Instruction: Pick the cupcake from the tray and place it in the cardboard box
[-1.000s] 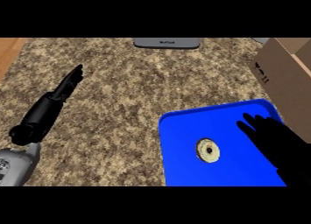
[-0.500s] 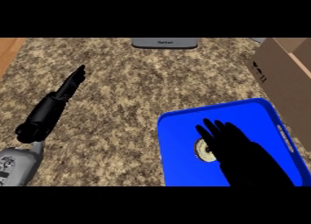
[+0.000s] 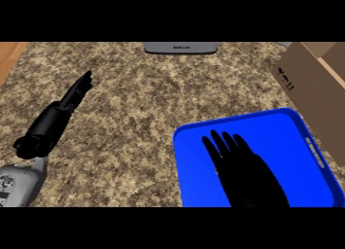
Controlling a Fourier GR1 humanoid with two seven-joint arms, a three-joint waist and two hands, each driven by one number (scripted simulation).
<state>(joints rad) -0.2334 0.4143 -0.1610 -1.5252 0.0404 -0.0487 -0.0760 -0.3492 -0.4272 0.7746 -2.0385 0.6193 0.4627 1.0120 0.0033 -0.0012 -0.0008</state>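
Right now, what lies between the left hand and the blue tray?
Only bare speckled counter lies between the left hand and the blue tray, as the head view shows.

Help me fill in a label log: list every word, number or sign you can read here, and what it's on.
Nothing reads clearly.
Grey device at the counter's far edge: pale lettering, too blurred to read.
Cardboard box: small dark marks on its side, too small to read.
Left forearm: dark marks, unreadable.
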